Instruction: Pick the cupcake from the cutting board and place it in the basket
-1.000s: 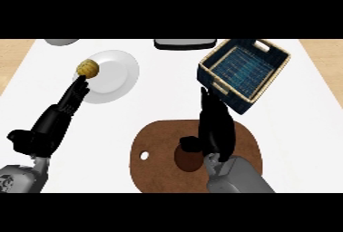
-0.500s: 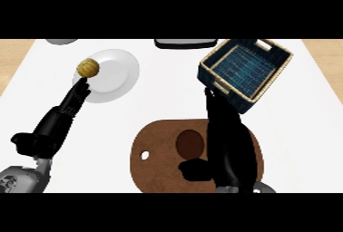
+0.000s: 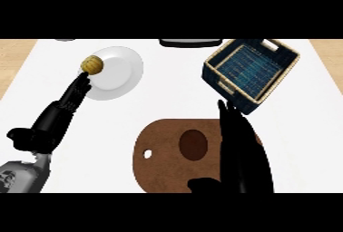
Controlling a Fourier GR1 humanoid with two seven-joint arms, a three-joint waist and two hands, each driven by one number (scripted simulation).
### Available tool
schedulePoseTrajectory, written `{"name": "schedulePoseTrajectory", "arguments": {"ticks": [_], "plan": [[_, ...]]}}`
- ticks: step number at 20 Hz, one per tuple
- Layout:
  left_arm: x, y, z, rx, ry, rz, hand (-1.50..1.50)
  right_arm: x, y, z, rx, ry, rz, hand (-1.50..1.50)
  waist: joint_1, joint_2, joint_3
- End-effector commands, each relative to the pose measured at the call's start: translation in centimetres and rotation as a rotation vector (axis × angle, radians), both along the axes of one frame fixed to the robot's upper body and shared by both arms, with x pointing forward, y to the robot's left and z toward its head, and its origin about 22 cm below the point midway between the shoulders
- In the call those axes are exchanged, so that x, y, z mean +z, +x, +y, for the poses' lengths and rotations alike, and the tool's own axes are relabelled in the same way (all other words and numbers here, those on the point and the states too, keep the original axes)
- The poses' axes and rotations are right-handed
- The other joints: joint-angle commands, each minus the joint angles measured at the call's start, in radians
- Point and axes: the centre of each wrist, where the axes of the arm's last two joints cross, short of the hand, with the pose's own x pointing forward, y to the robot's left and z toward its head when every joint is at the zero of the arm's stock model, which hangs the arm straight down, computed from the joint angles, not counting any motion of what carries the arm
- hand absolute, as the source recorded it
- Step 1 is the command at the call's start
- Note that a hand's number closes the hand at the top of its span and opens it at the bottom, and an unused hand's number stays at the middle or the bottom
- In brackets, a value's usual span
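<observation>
A round brown cutting board (image 3: 161, 167) with a small hole lies at the near middle of the white counter. On it sits a dark brown oval, the cupcake (image 3: 193, 144) seen from above. My right hand (image 3: 244, 154) lies open over the board's right part, just right of the cupcake and not holding it. Its straight fingers point toward the near corner of the dark blue woven basket (image 3: 231, 90), which stands at the far right with nothing in it. My left hand (image 3: 57, 118) is open at the left, fingers stretched toward a plate.
A white plate (image 3: 120, 72) at the far left carries a yellowish round item (image 3: 92, 65) on its left rim, right at my left fingertips. A dark object (image 3: 189, 42) sits at the counter's far edge.
My right hand has slid back toward the near edge, uncovering the dark oval on the board. The left hand has stayed in place.
</observation>
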Motion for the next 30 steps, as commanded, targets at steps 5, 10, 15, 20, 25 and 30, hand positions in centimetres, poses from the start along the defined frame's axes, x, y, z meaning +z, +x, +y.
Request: {"name": "schedulePoseTrajectory", "arguments": {"ticks": [5, 10, 15, 20, 25, 30], "plan": [[0.6, -0.5, 0.1, -0.013, -0.021, 0.003, 0.0, -3.0, -0.8, 1.2, -0.177, -0.025, 0.076, -1.5, 0.016, 0.004, 0.001], [0.0, -0.1, -2.2, 0.0, -0.003, -0.017, 0.0, -5.3, 0.6, 1.1, -0.193, -0.063, 0.072, -1.5, 0.015, 0.006, 0.002], [-0.9, -0.3, -0.1, -0.017, 0.023, 0.006, 0.0, -5.1, 0.5, 1.1, -0.177, -0.039, 0.058, -1.5, 0.014, 0.006, 0.001], [-0.1, 0.3, -1.7, -0.033, 0.005, -0.011, 0.0, -5.5, -0.2, 2.4, -0.124, 0.019, 0.008, -1.5, 0.014, 0.006, 0.002], [1.1, -0.2, 0.1, -0.02, 0.0, -0.001, 0.0, -5.1, 1.0, 2.1, -0.146, -0.02, 0.044, -1.5, 0.017, 0.005, 0.001], [0.4, 0.0, -2.7, -0.024, -0.001, 0.003, 0.0, -6.6, 1.9, 2.4, -0.162, -0.061, 0.078, -1.5, 0.017, 0.006, 0.001]]}}
